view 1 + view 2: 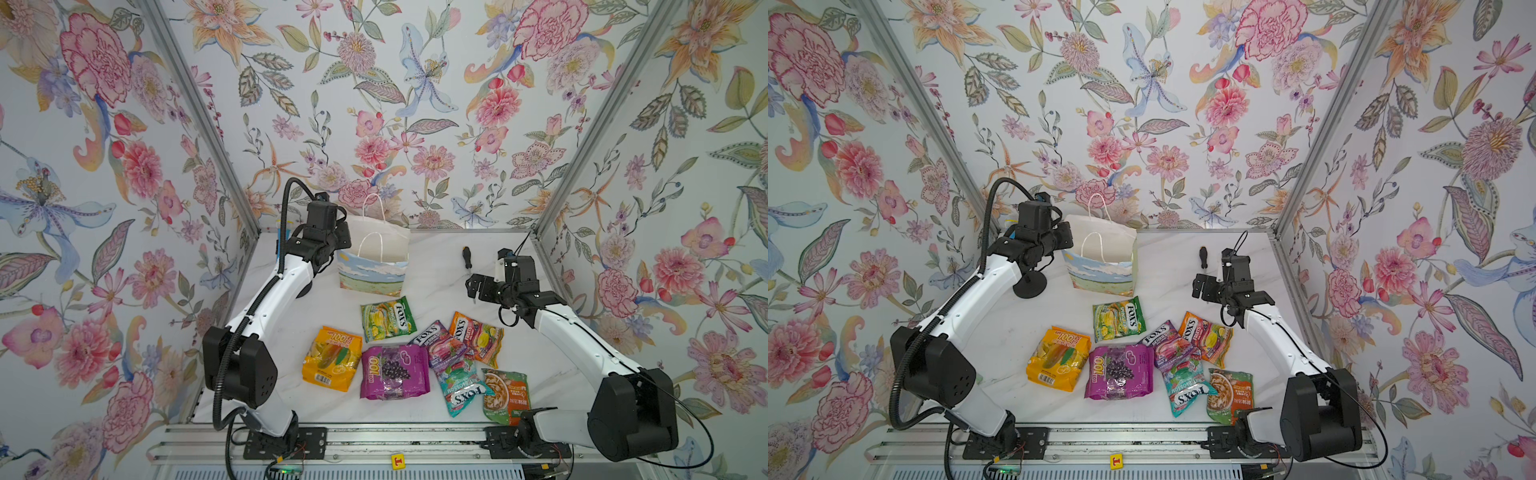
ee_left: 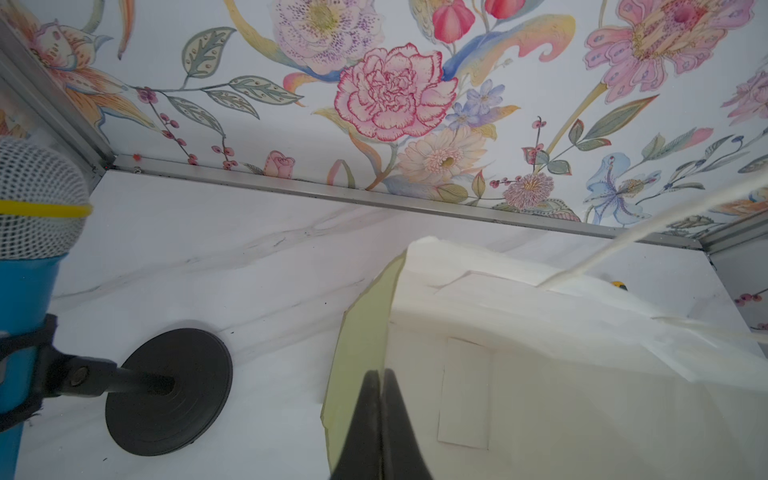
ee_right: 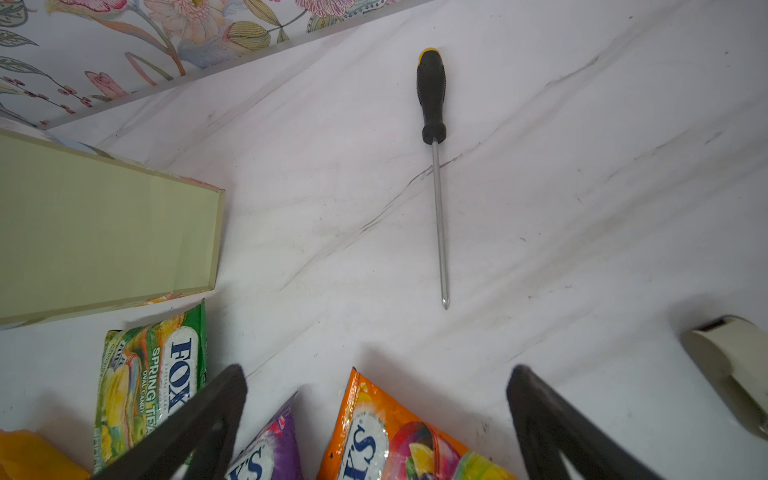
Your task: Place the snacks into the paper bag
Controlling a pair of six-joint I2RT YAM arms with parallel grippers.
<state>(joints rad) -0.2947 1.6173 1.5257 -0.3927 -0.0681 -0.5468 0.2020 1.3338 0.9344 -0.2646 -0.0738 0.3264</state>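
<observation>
Seven snacks lie flat on the white, grey-veined marble-look surface (image 1: pixel 436 270), none in the paper bag (image 1: pixel 372 274); all are glossy, crinkled plastic packets with sealed ends

Nearest the right claw (image 3: pixel 378 370), just below its tips, are three FOX'S packets: a green one (image 1: pixel 387 318), a purple one (image 1: pixel 436 343) and an orange one (image 1: pixel 478 338), the purple overlapping the orange. Further from that claw, toward the robot's base, lie a teal FOX'S packet (image 1: pixel 461 386), a green-orange packet (image 1: pixel 505 395), a magenta "100" packet (image 1: pixel 394 372) printed with grapes, and a plump yellow-orange "100" packet (image 1: pixel 332 358)

The right claw hangs above the surface with its two dark tapered fingers spread wide and nothing between them. One screwdriver (image 3: pixel 432 95), with a ribbed black handle, yellow cap and thin steel shaft, lies straight ahead of it, tip toward the claw. One pale roll of tape (image 3: pixel 731 374) sits near it

One bag stands upright at the left claw (image 2: pixel 380 370): stiff paper, painted sky and meadow front, pale yellow-green side, white inside, two white cord handles. The left claw's fingers are pressed together over the rim of the bag's side wall, one outside, one inside. Beside this claw, away from the bag, one blue toy microphone (image 2: pixel 25 232) with a white mesh head stands on a round black base (image 2: pixel 166 390)
</observation>
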